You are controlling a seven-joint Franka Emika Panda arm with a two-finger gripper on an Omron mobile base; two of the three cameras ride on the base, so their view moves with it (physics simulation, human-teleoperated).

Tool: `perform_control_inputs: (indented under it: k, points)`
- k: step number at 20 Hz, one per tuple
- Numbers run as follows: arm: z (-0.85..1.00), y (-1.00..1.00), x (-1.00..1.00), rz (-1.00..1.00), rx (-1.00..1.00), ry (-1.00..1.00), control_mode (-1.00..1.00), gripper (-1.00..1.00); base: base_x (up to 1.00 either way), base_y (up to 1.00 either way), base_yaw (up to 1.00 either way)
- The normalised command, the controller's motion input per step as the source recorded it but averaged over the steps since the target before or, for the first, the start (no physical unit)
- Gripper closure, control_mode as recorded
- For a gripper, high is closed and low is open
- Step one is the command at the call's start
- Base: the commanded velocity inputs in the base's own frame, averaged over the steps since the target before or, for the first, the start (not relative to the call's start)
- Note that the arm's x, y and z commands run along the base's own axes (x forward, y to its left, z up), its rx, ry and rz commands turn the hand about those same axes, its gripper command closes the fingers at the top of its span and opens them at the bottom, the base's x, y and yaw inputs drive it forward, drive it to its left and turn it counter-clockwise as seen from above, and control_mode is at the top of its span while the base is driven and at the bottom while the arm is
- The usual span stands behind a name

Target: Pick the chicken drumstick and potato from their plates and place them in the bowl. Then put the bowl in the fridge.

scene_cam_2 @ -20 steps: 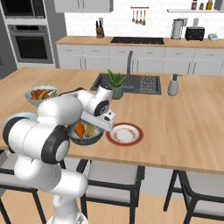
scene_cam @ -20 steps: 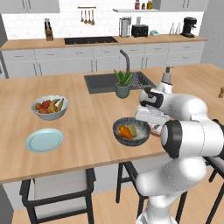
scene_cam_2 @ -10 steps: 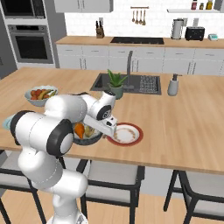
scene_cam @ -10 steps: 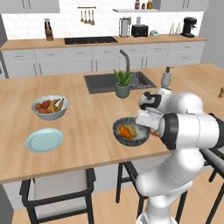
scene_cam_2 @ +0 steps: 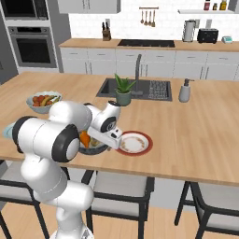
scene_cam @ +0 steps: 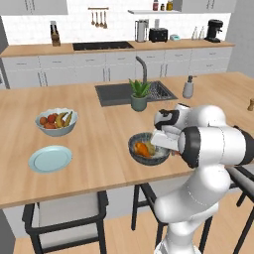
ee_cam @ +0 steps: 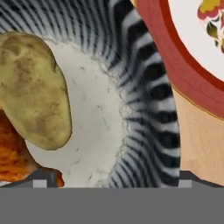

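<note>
Hand view: potato (ee_cam: 35, 92) against chicken drumstick (ee_cam: 15, 157) inside bowl (ee_cam: 144, 87).

Flat, even, bright light falls on the kitchen with no clear source. Shadows are faint: a soft one under the fruit bowl (scene_cam: 56, 121) far off to the claw's left. No glare shows on the counter (scene_cam_2: 205, 135). Both wide pictures look slightly soft. Just under the claw, the potato (ee_cam: 35, 92) is sharp and detailed.
</note>
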Motion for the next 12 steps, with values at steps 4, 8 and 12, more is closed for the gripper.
perform_control_inputs:
  k: [4,8,12]
  points:
    - [-0.18,0.00,0.00,0.00,0.00,0.00,-1.00,-1.00,0.00,0.00,0.00]
    - [-0.10,0.02,0.00,0.00,0.00,0.00,-1.00,-1.00,0.00,0.00,0.00]
    - [0.00,0.17,0.00,0.00,0.00,-0.04,-1.00,1.00,0.00,0.00,0.00]
